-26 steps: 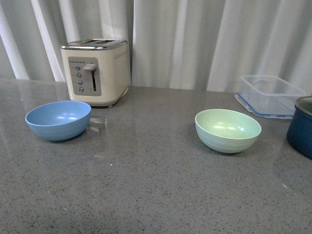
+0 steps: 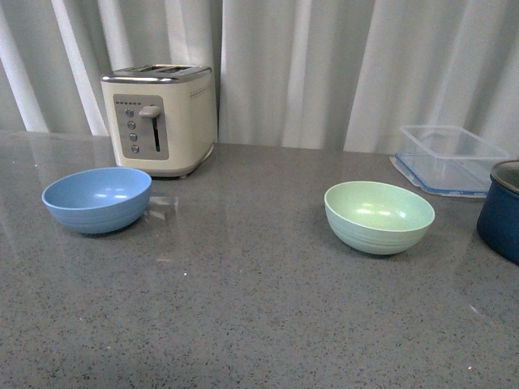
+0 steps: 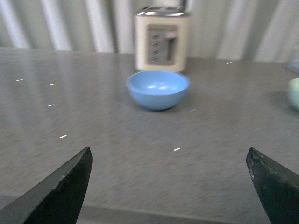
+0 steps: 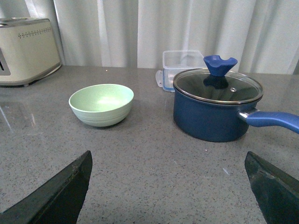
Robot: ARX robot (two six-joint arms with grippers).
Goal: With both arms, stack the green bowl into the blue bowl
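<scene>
The green bowl sits upright and empty on the grey counter at the right. The blue bowl sits upright and empty at the left, in front of the toaster. Neither arm shows in the front view. In the left wrist view the blue bowl lies well ahead of my open left gripper, whose fingers hold nothing. In the right wrist view the green bowl lies ahead of my open, empty right gripper, off to one side.
A cream toaster stands behind the blue bowl. A clear container with a blue rim sits at the back right. A dark blue pot with a glass lid stands beside the green bowl. White curtains hang behind the counter.
</scene>
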